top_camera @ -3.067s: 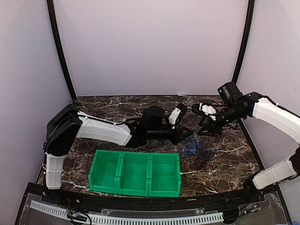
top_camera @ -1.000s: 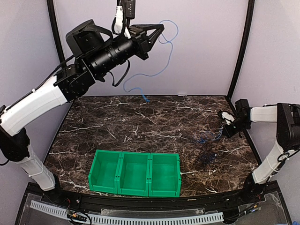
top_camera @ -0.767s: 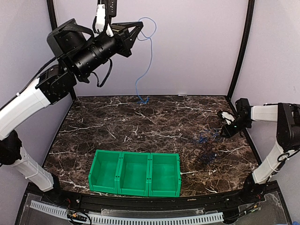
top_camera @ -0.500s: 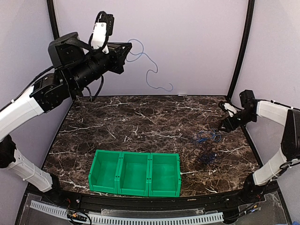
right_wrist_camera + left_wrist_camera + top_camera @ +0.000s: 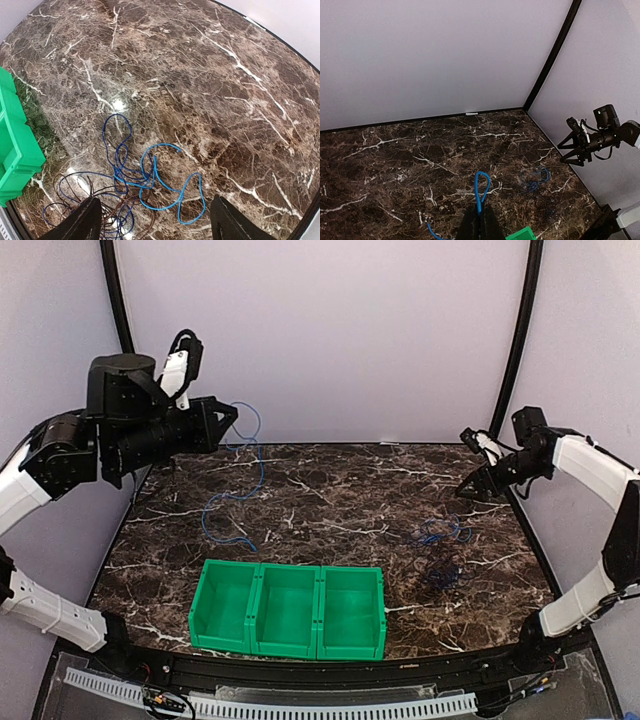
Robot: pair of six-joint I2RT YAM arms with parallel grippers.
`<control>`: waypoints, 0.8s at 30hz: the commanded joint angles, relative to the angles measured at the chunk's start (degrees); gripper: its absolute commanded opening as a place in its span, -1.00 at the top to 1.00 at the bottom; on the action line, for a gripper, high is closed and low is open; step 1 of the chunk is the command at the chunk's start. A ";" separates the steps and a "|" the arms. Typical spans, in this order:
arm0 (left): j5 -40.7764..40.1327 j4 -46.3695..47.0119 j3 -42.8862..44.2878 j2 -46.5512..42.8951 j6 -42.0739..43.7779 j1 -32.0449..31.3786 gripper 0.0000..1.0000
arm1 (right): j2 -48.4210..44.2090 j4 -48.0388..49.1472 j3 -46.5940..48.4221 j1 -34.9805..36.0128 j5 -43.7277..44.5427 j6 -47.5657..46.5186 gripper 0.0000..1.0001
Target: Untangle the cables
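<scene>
Blue cable point(image 5: 232, 502): pinched by the left gripper point(image 5: 228, 418). It hangs down over the left side of the marble table point(image 5: 330, 490), and its lower end curls in the air. It hangs well apart from the other cables.
Left grip: clenched on that cable and raised over the table's left rear. The wrist view shows a small loop sticking out past the closed fingers point(image 5: 487, 227).
Right gripper point(image 5: 468, 465): jaws spread wide and holding nothing. It hovers over the table's right rear, above and a little behind the heap.
Heap point(image 5: 131, 180): blue strands and dark cables point(image 5: 127, 212) looped over each other on the table's right side, near the right-hand bin.
Done: one cable looks fully clear of the knot.
Left: the held cable is not yet laid down. The heap is a knot of several crossing strands, so most of the job probably remains.
Unclear: how many cables are in the heap; too thin to count.
</scene>
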 commanded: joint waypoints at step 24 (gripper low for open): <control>6.74 -32.78 9.71 -7.49 -19.02 -0.06 1.00 | -0.49 5.79 -2.82 4.80 -2.57 2.12 -0.55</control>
